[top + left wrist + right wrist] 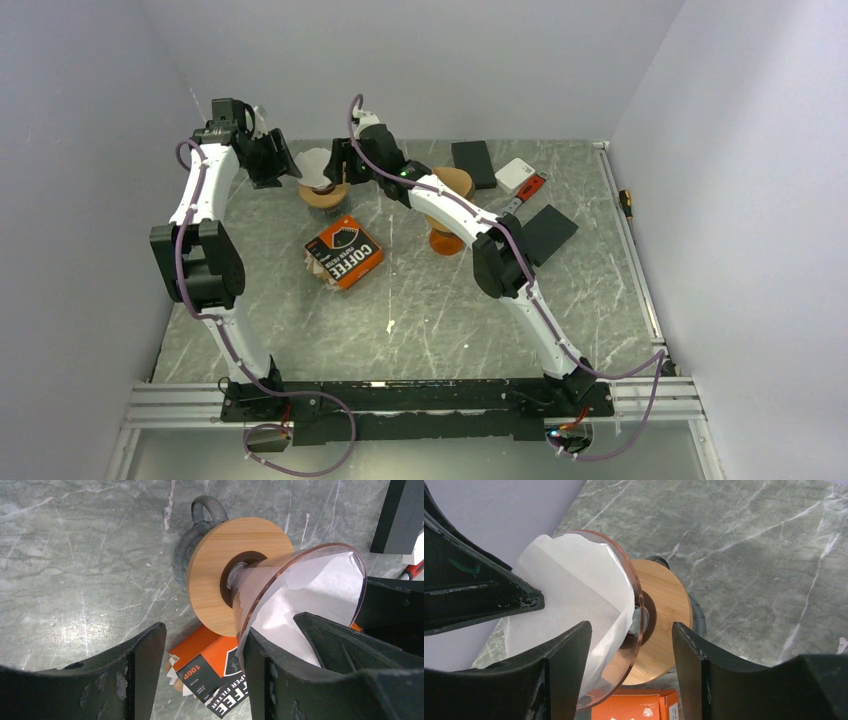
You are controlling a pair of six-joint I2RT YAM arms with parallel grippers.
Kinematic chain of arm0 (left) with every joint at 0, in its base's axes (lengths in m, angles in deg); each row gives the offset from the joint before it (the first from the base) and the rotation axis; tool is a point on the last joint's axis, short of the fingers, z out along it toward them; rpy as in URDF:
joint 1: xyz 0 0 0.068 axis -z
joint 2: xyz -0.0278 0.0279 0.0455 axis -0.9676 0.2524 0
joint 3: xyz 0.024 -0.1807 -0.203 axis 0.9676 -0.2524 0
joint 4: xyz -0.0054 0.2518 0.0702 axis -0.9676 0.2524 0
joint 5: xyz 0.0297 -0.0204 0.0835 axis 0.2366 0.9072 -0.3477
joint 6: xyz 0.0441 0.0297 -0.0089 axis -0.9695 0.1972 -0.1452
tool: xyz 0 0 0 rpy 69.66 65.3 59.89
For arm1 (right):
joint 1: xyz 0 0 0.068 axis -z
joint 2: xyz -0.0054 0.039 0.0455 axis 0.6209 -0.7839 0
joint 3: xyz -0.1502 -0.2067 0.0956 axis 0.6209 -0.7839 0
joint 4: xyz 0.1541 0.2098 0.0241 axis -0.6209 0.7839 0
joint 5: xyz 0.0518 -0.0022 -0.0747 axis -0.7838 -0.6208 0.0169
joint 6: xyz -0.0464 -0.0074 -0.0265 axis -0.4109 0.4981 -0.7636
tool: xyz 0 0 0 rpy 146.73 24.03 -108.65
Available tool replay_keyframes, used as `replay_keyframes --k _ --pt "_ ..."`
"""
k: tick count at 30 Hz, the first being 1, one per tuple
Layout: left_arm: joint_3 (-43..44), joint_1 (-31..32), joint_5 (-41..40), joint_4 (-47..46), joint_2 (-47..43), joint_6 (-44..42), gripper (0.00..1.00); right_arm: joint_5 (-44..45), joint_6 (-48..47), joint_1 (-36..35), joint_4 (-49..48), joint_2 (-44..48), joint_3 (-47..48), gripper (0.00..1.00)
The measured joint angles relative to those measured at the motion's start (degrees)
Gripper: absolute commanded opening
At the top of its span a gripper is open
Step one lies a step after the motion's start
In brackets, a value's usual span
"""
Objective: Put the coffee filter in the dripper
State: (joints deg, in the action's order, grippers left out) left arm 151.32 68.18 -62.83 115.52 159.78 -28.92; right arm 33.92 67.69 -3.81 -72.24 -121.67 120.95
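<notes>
The coffee filter (574,585) sits inside the dripper (638,611). I judge it light, soft, easily creased; take it by the upper edge, gently. My left claw (202,636) and right claw (630,628) both stand wide, empty.

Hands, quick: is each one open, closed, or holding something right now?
Left hand: open, holding nothing, right beside the dripper.
Right hand: open, holding nothing, the dripper's rim seen between its fingers.
</notes>
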Motion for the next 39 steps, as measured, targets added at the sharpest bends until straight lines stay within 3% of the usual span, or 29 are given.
replay_keyframes --k 3,6,15,24,36,39 --pt "0.00 -0.02 0.15 -0.04 0.00 0.00 0.69 -0.26 0.04 0.04 -0.94 0.00 0.00 0.83" --pt "0.00 -0.02 1.20 -0.11 0.00 0.04 0.72 -0.39 0.02 0.07 -1.73 0.00 0.00 0.88" --pt "0.72 -0.11 3.54 -0.66 0.66 0.26 0.74 -0.17 0.13 0.11 -2.03 -0.70 1.42 0.87" --pt "1.55 -0.11 3.98 -0.74 3.48 0.28 0.70 0.83 0.42 0.11 -1.95 -3.08 3.08 0.71" --pt "2.10 0.24 1.70 0.42 3.58 -0.17 0.65 1.57 1.73 -0.15 -2.43 -4.66 4.57 0.37" --pt "2.40 0.46 0.72 0.90 3.58 -0.59 0.65 1.62 1.66 -0.44 -3.02 -4.61 4.57 0.36"
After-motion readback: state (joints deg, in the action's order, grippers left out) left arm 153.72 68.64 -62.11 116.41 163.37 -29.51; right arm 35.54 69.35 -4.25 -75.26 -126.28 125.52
